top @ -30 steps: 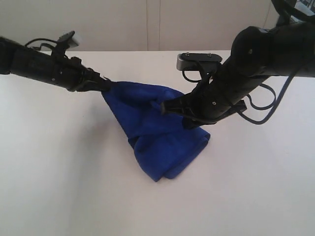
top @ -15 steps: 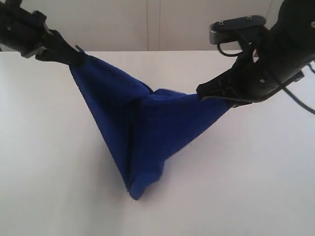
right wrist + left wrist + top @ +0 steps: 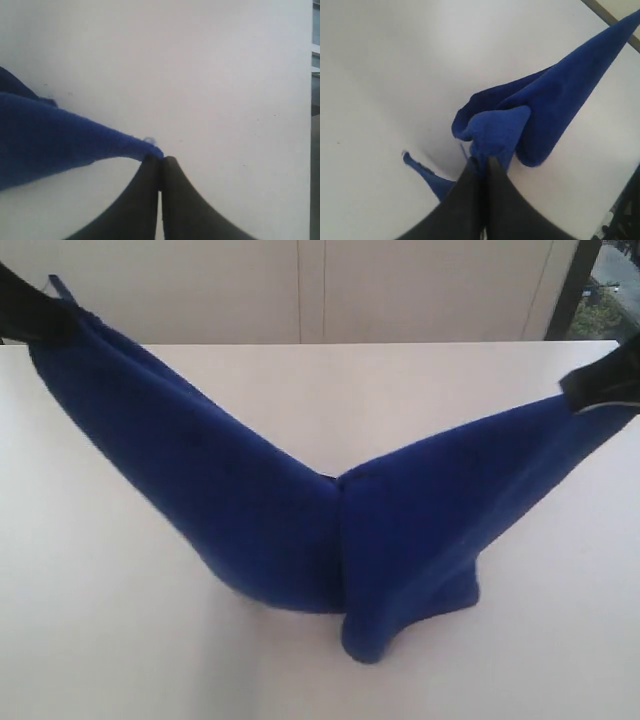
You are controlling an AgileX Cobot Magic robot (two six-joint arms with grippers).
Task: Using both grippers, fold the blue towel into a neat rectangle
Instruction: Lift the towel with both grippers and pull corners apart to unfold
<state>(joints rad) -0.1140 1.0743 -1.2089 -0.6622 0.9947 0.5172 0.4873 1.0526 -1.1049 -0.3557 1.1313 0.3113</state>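
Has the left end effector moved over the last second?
Yes. Against the table's far edge, the left end effector has risen and swung out to the view's left, pulling the blue towel's corner with it.

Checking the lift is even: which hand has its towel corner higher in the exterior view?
The left hand: its corner of the towel sits near the frame's top; the right hand grips lower.

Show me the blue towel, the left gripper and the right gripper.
blue towel [image 3: 300, 540], exterior view, on its sagging middle.
left gripper [image 3: 481, 161], left wrist view, between its shut fingertips.
right gripper [image 3: 160, 161], right wrist view, between its shut fingertips.
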